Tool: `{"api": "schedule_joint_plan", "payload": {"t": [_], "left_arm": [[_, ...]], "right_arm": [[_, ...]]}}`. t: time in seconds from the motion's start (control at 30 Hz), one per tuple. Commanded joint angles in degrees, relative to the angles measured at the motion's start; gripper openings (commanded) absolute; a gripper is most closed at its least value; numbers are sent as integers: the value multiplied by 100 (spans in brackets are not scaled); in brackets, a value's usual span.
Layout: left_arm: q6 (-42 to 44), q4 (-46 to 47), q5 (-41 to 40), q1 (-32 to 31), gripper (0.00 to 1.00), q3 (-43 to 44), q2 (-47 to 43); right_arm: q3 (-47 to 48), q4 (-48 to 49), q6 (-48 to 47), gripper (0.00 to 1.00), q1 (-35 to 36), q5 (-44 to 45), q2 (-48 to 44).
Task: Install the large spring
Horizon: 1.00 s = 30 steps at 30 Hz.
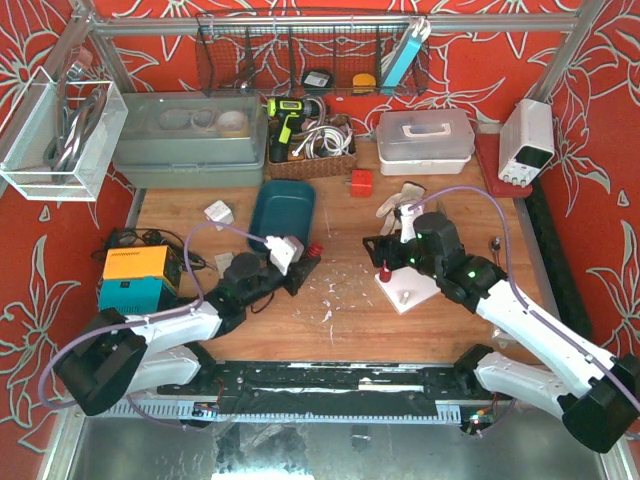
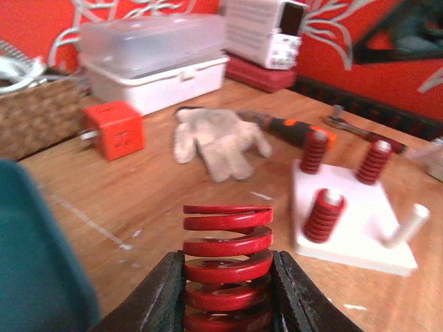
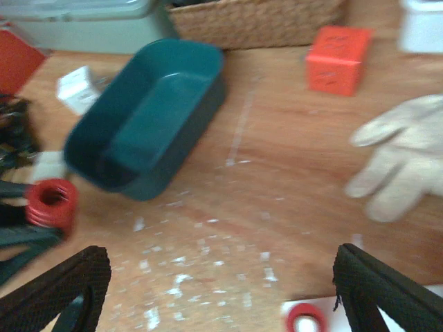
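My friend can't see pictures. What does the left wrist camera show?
The left gripper clamps a big red spring. Ahead on the wooden table lies a white board with three springs on pegs and one bare peg, near a pale glove.

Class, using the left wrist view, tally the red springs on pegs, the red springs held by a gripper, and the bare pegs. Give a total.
Springs on pegs: 3
Spring in left gripper: 1
Bare peg: 1
Total: 5

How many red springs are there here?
4: large spring in the left gripper; back-left spring, back-right spring and front spring on the white board. More may be hidden.
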Motion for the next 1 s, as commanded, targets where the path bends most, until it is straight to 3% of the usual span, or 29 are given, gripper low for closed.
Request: {"api": "schedule_joint_plan", "payload": {"t": [0.0,0.2,0.37,0.67,0.97], "left_arm": [[615,1243,48,-485,12,-400,-244],[1024,1638,86,-839,10,-823,-288],[1186,1634,80,-932,9,-865,-289],[1275,1530,35,-1060,8,-877,-493],[1329,1486,0,-1143,8,-889,-621]], "right_arm": [[358,-160,134,86,-9,-1638,406],[454,324,346,67,121,-2923,1164],[620,569,409,62,396,-3657,1712],[515,1090,856,67,601,-3640,1911],[651,1016,838,64,775,-3703,2212]]}}
